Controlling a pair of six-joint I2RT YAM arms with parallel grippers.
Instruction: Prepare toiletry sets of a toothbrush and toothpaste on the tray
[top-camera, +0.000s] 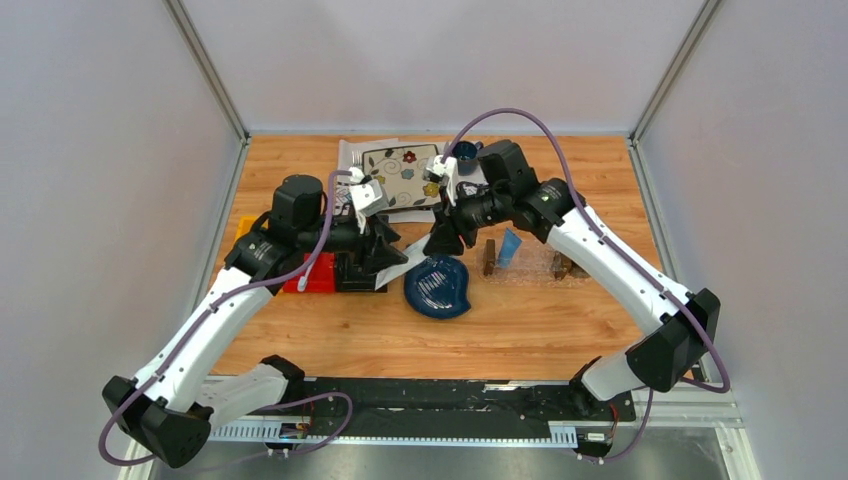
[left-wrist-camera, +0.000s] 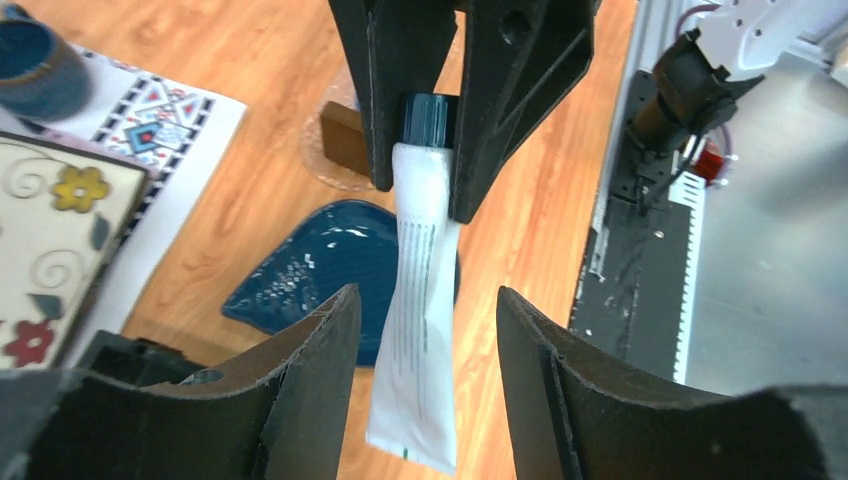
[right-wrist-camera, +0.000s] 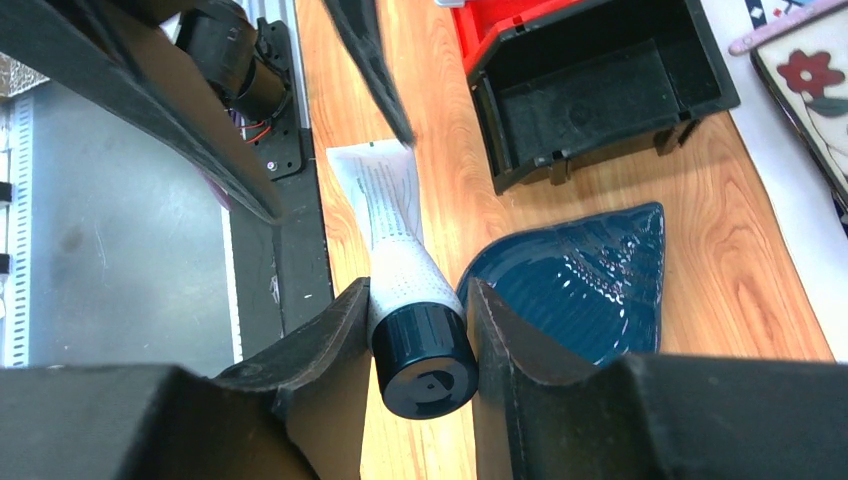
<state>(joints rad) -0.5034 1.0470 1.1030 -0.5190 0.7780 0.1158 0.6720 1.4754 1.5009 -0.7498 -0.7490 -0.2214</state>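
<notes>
White soft plastic, the tube hangs in the air between the two arms, above the table at 11 o'clock of the dish. In the top view its dark cap points to 1 o'clock and its flat crimped tail to 7 o'clock. The right claw is closed narrow on it, one finger on each side of the shoulder just behind the cap. The left claw stands wide: its fingers flank the tail with a gap on both sides and touch nothing. So the tube's weight looks to be on the right claw alone.

The tube should be light, and limp toward the tail. Squeezed mid-body it would likely fold or slide, and its skin is glossy. The shoulder by the cap is probably the stiffest part, so the hold there seems the sound one, with the cap rim as a stop against slipping.

The tray lies at 3 o'clock of the dish, well apart from the tube. The blue tube sits at its 9 o'clock end, by a wooden block. No toothbrush can be made out in it
</notes>
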